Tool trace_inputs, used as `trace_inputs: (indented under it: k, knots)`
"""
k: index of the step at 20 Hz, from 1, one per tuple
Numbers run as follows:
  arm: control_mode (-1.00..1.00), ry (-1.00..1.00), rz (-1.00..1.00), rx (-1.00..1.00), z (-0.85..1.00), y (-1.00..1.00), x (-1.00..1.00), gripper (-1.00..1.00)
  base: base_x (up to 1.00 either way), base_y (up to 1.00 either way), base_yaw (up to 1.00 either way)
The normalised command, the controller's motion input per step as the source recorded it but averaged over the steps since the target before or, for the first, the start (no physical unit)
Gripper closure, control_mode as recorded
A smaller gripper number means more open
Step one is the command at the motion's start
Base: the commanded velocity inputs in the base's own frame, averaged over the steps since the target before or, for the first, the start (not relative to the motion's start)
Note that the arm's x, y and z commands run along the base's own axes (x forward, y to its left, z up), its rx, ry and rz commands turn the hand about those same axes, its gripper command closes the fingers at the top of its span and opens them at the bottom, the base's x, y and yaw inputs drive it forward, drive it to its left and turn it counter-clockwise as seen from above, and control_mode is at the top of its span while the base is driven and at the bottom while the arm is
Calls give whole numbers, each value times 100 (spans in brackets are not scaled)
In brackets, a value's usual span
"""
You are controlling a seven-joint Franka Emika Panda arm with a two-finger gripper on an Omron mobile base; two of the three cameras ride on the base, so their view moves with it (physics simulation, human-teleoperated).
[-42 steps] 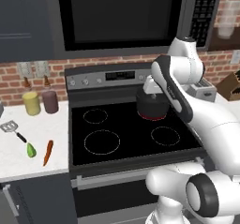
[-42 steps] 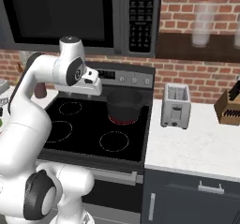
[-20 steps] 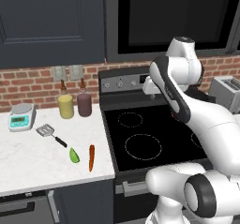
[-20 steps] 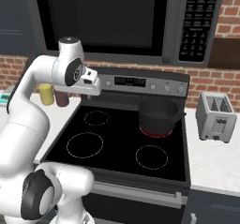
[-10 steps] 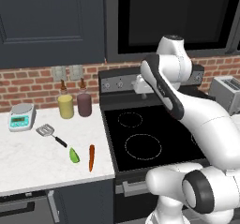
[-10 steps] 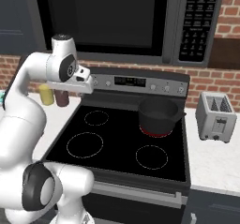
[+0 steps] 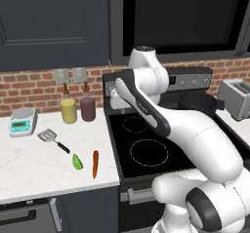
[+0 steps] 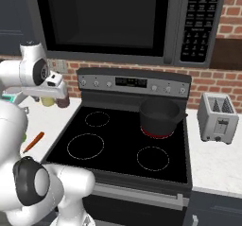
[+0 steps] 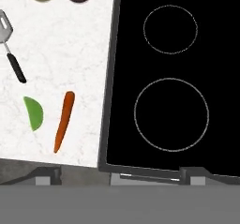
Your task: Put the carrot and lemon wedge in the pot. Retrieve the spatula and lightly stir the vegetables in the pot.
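Note:
The orange carrot [image 7: 95,164] [image 9: 64,120] lies on the white counter left of the stove, with the lime-green lemon wedge [image 7: 77,161] [image 9: 33,112] just to its left. Further back lies the spatula [image 7: 48,136] [image 9: 8,42], silver slotted head away from me, black handle pointing toward the wedge. The black pot [image 8: 159,116] [image 7: 199,103] stands on the stove's back right burner, red at its base. My gripper [image 7: 115,102] [image 8: 55,91] [image 9: 119,175] hangs high over the stove's left edge, open and empty, facing down.
A yellow bottle [image 7: 68,110] and a dark purple bottle [image 7: 88,107] stand against the brick wall, with a small scale [image 7: 22,121] to their left. A toaster [image 8: 217,117] sits right of the stove. A microwave [image 8: 118,19] hangs overhead.
The base drove left early on, shifting the whole scene. Since then the views hold still and my arm has swung left toward the counter. The gripper stays open.

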Motion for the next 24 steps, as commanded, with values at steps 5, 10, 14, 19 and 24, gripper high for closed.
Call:
trace_inputs:
  k: [5,10,14,19,24]
  knots:
    - [-100,15,0,-5,-55,83,12,-100,0,0,0]
    - [-100,9,-2,-3,-61,49,1,-100,0,0,0]
    - [-100,8,-4,0,-56,39,0,-100,0,0,0]
    - [-100,7,-9,0,-64,24,0,-100,0,0,0]
    - [-100,5,-10,-1,-75,27,0,-100,0,0,0]
